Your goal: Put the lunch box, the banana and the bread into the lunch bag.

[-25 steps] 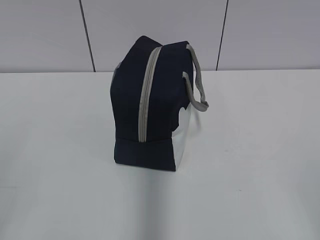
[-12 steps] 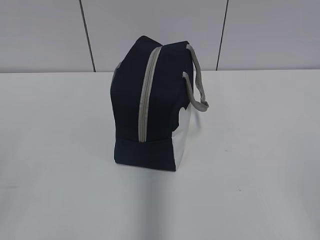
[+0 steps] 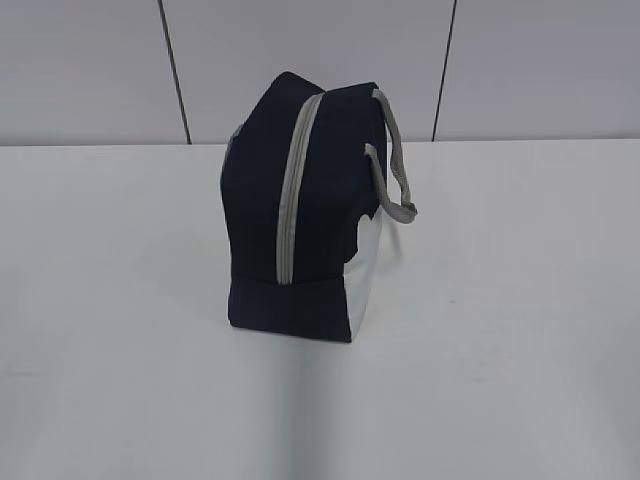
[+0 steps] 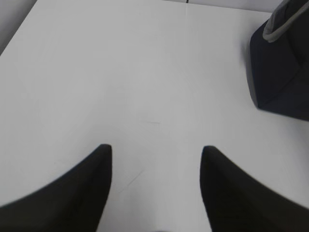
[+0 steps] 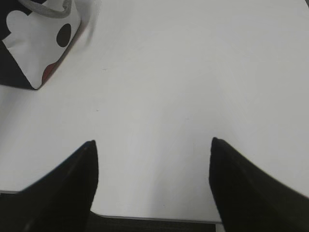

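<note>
1. Lunch bag [image 3: 295,220] stands upright mid-table [image 3: 520,330], grey zipper [image 3: 290,200] looks run shut along the end and top.
2. Lunch box, banana, bread: none in any view. Either inside already or out of frame, can't tell.
3. Your left gripper [image 4: 155,159] is spread apart, empty, over bare table, bag to its upper right.
4. Right gripper [image 5: 152,154] likewise apart and empty, bag at its upper left.
5. Judgement: either all done or nothing started. If starting, you'd first pin the bag and open the zipper.
</note>
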